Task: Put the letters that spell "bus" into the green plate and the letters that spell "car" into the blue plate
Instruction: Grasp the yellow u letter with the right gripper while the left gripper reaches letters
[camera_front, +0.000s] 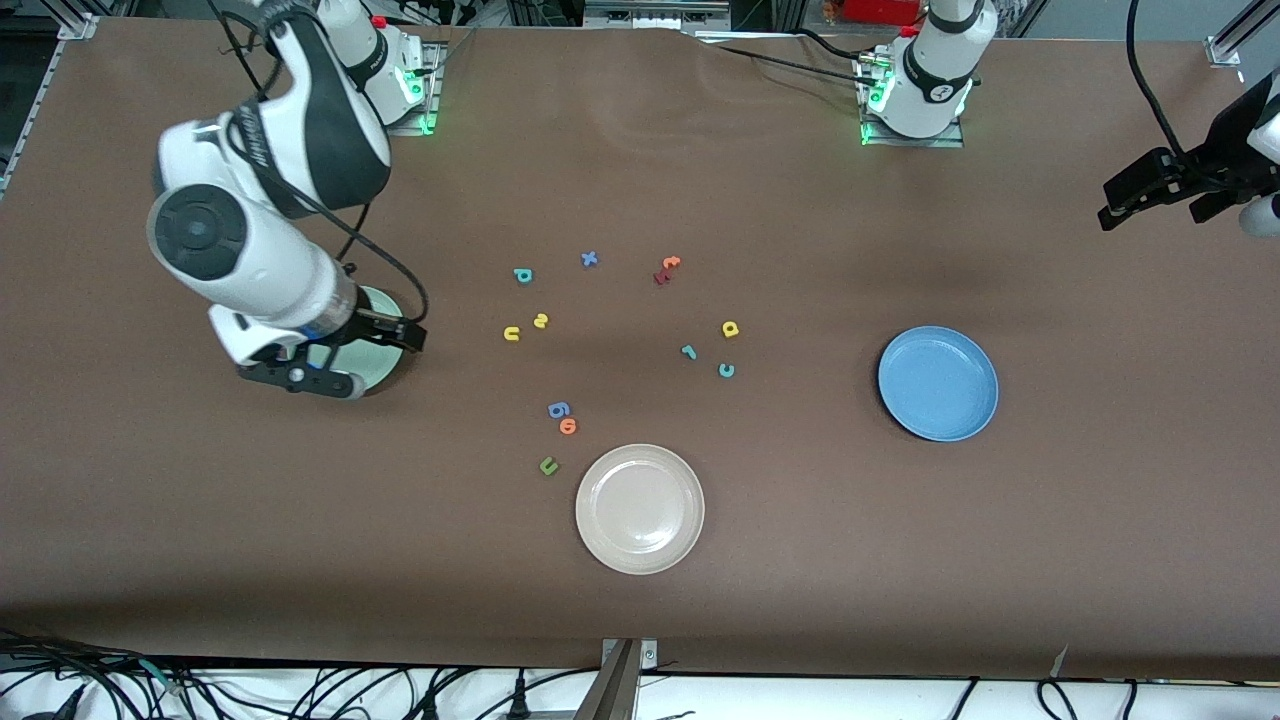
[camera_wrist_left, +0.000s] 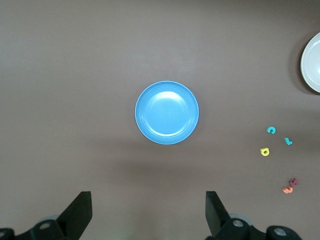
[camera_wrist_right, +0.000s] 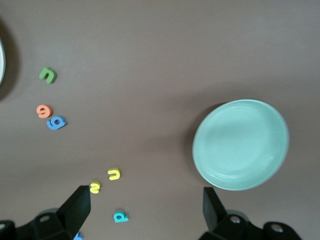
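Teal b (camera_front: 522, 275), yellow u (camera_front: 511, 334) and yellow s (camera_front: 541, 320) lie loose mid-counter, toward the right arm's end; green plate (camera_wrist_right: 240, 144) sits under the right arm, empty. Teal c (camera_front: 726, 370), yellow a (camera_front: 730, 329) and teal r (camera_front: 688, 351) cluster between those and the blue plate (camera_front: 938, 383), also empty. Right pincer (camera_front: 330, 362) hangs over the green plate, jaws wide, nothing held. Left pincer (camera_wrist_left: 149, 212) waits high over the left arm's end of the counter, blue plate below, jaws wide, empty. No letter placed yet; judging start of sorting. Next likely: right pincer goes over a bus letter, drops, pinches a tiny flat piece. No readable writing besides the letters.
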